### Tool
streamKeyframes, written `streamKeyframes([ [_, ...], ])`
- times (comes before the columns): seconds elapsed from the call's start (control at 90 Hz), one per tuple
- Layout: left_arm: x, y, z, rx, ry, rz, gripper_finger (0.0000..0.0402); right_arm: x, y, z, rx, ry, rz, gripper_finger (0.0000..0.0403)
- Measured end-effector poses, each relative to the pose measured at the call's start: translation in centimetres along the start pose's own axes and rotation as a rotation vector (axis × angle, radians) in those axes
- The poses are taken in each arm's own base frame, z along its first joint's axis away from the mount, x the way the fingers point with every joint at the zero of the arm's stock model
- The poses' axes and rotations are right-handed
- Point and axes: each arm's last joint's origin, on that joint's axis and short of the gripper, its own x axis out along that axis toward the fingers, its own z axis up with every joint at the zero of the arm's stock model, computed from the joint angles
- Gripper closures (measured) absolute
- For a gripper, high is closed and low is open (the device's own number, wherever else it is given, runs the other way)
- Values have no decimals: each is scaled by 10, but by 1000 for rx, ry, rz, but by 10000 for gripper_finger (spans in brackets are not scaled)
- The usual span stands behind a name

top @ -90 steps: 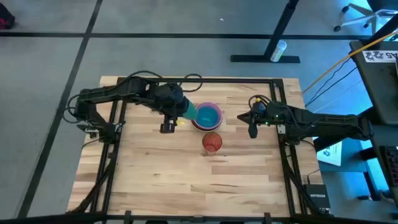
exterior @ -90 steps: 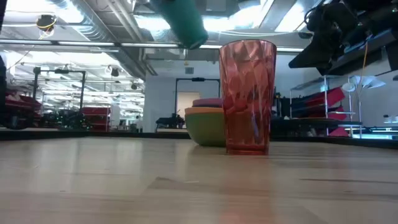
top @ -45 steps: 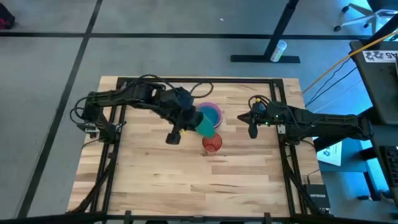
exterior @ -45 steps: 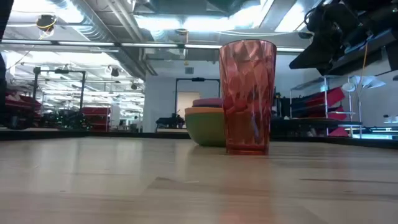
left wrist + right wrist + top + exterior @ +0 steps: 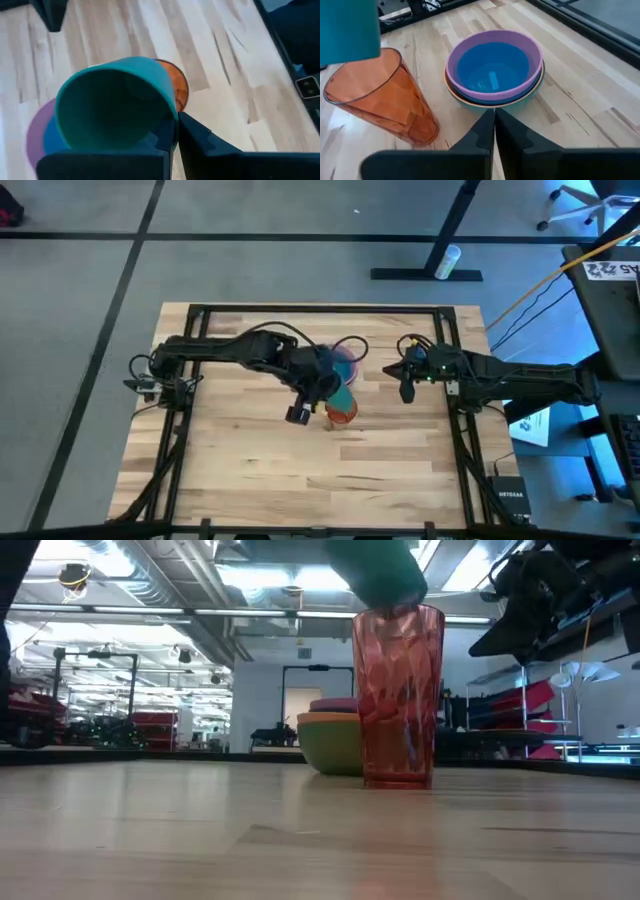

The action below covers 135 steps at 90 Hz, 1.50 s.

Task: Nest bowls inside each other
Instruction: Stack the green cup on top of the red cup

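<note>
Two grippers: left gripper (image 5: pixel 318 385) pinching smooth teal cup (image 5: pixel 112 105); right gripper (image 5: pixel 494 131) pressed together.

A light wood table (image 5: pixel 320 470) with a black frame (image 5: pixel 320 308) along its edges stands on a grey floor (image 5: pixel 80 330) crossed by dark lines. Beyond the far edge lies a black desk foot (image 5: pixel 425 275) with a white bottle (image 5: pixel 447 262) by it. The low view shows a ceiling of bright lights (image 5: pixel 250 575) and ducts (image 5: pixel 150 580), a white wall with a doorway (image 5: pixel 300 705), and red racks (image 5: pixel 150 725).
</note>
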Motion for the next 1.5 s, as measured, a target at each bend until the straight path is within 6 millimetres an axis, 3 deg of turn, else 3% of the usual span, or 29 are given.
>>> streamKeyframes([
  [0.633,25,5,-13,-23,187,-2,401,0,1,0,3,8,25,403],
  [1.222,29,-7,-6,0,133,-62,401,0,1,-1,4,16,23,403],
  [1.5,29,-13,-4,8,128,-75,370,0,0,-3,4,35,18,403],
])
